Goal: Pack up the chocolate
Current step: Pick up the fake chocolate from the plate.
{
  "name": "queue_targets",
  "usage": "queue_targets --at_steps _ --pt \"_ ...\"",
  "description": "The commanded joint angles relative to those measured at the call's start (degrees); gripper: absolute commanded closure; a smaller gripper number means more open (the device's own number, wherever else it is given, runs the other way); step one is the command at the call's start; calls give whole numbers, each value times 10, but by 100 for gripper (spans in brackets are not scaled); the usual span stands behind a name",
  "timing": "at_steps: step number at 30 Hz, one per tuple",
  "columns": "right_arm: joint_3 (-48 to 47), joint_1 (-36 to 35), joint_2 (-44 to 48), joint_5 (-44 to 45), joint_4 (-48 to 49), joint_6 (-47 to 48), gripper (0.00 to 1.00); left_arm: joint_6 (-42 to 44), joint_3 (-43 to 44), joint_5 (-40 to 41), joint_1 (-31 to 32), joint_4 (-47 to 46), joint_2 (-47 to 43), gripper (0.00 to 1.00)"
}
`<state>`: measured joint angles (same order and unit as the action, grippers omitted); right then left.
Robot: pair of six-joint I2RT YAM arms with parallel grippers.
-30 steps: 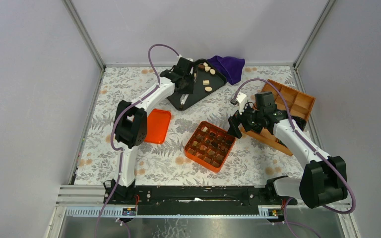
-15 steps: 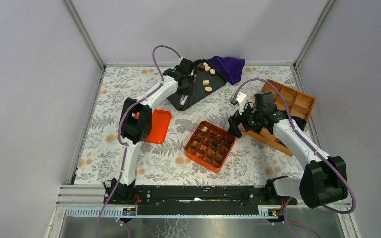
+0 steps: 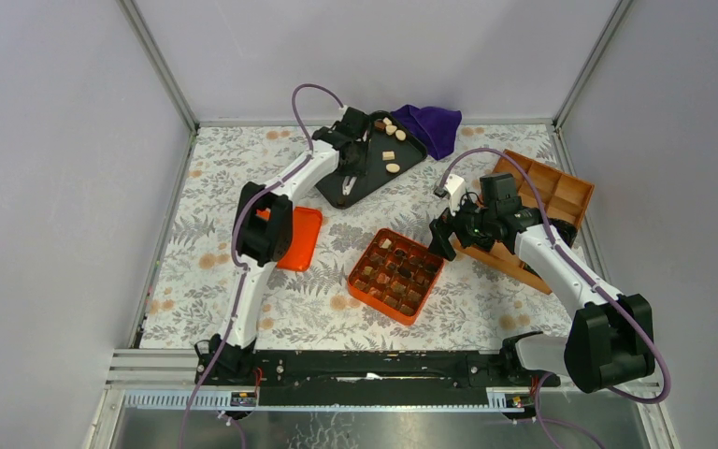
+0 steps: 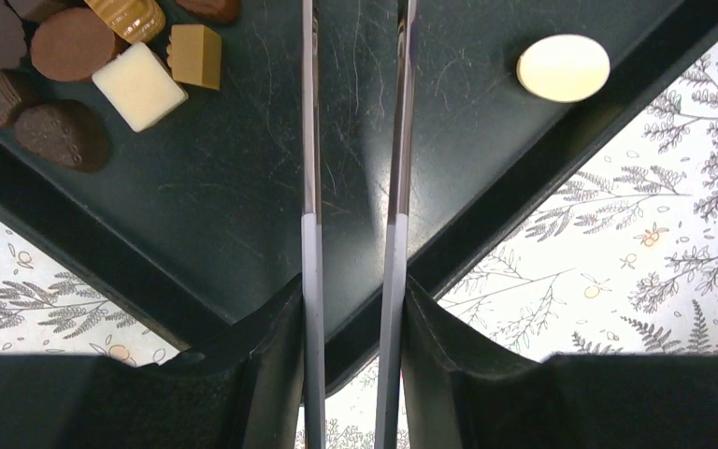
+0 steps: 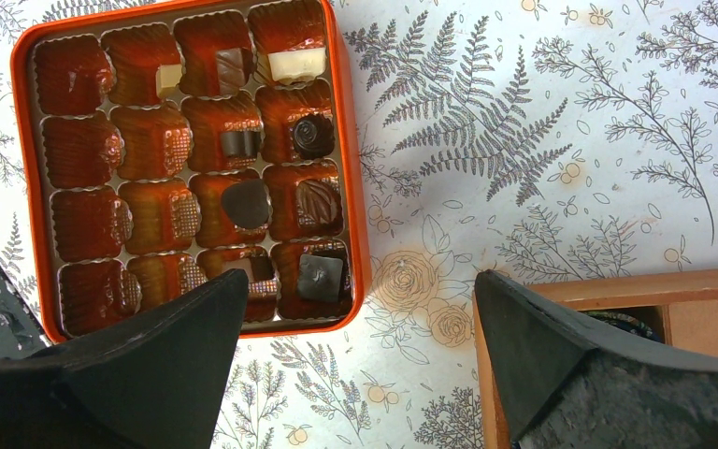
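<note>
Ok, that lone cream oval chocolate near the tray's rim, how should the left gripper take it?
Probably from straight above, pinching the cream oval chocolate across its shorter width. It lies flat and alone on the tray, so only its edges offer purchase; the raised rim beside it hinders a sideways approach.

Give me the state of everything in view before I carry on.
Orange box: open, partly filled, many cells empty.
Lid: off, lying on the table left of the box.
Tray: holds loose chocolates.
Wooden box: open.
Cloth: bunched behind the tray.
Left gripper: narrowly open, holding metal tongs, over the tray.
Right gripper: wide open, empty, beside the orange box.
</note>
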<state>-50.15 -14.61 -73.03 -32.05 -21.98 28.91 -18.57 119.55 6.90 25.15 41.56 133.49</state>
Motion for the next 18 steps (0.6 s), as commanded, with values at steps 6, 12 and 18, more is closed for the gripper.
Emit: queue_targets --at_steps 6,12,18 --pt "-6 -5 2 5 11 9 0 -13 59 16 -11 12 23 59" --pt "-6 -5 3 6 11 11 0 -16 56 3 -11 12 13 76" --pt "-4 -5 3 10 11 12 0 -14 38 -9 -11 6 -39 94"
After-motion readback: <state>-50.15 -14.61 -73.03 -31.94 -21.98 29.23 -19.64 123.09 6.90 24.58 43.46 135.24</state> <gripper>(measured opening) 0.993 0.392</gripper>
